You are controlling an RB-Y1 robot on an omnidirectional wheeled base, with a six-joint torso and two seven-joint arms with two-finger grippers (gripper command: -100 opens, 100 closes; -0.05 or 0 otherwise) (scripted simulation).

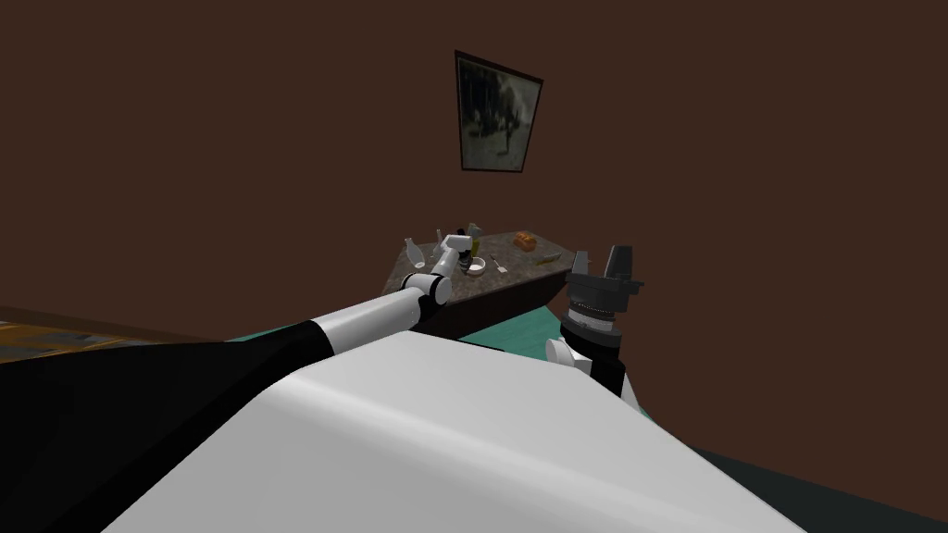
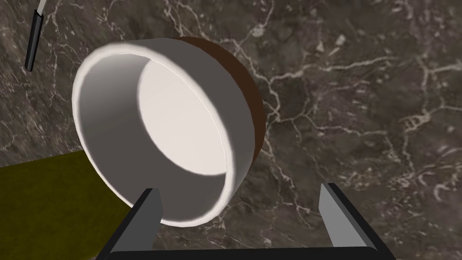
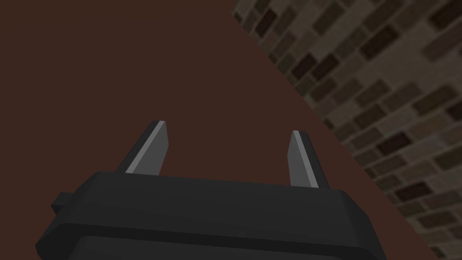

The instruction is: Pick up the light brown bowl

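Bowl (image 2: 162,131), white inside and greyish white outside with a brown lower part, sits on the dark marbled tabletop (image 2: 361,113), just beside a flat yellow-green thing (image 2: 49,203). The left gripper (image 2: 240,189) hangs over it with its two fingers wide apart, holding nothing, and one finger is right at the rim. The right gripper (image 3: 228,128) is up by the robot's side, away from the tabletop, with its fingers apart too.

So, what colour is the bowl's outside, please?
Greyish white, with brown towards the base; the bowl shows best in the left wrist view.

Brown wall (image 1: 231,139), framed picture (image 1: 497,113), marble table (image 2: 361,113), possibly teal floor (image 1: 518,328).
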